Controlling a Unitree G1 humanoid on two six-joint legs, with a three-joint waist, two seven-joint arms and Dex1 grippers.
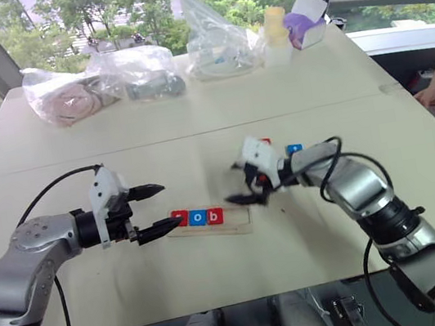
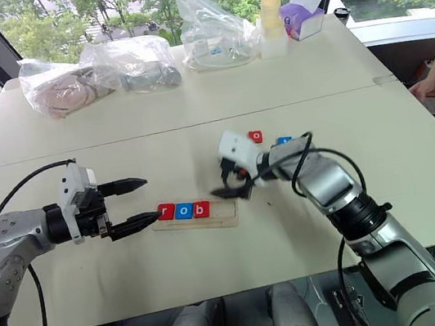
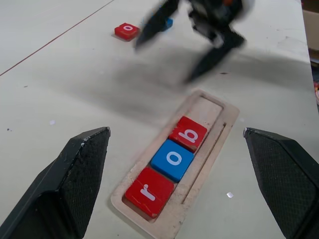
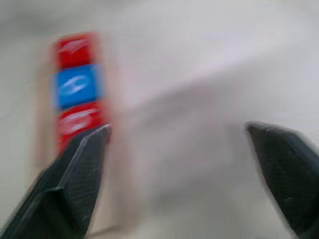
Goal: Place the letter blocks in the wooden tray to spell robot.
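The wooden tray (image 1: 240, 222) lies on the table's near middle. Its left part holds three letter blocks in a row: red r (image 1: 180, 218), blue o (image 1: 198, 217) and red b (image 1: 215, 216); the right part of its slot is bare. A loose red o block (image 2: 255, 135) and a loose blue block (image 2: 284, 141) lie beyond the tray, to its right. My left gripper (image 1: 161, 208) hangs open at the tray's left end, holding nothing. Above the tray's right end my right gripper (image 1: 246, 191) is open and empty, blurred with motion.
Clear plastic bags (image 1: 66, 94) (image 1: 215, 43), a pale bottle (image 1: 275, 36) and a purple box (image 1: 306, 29) line the table's far edge. A person's hand (image 1: 432, 95) rests at the right edge. A seam (image 1: 197, 137) crosses the table beyond the blocks.
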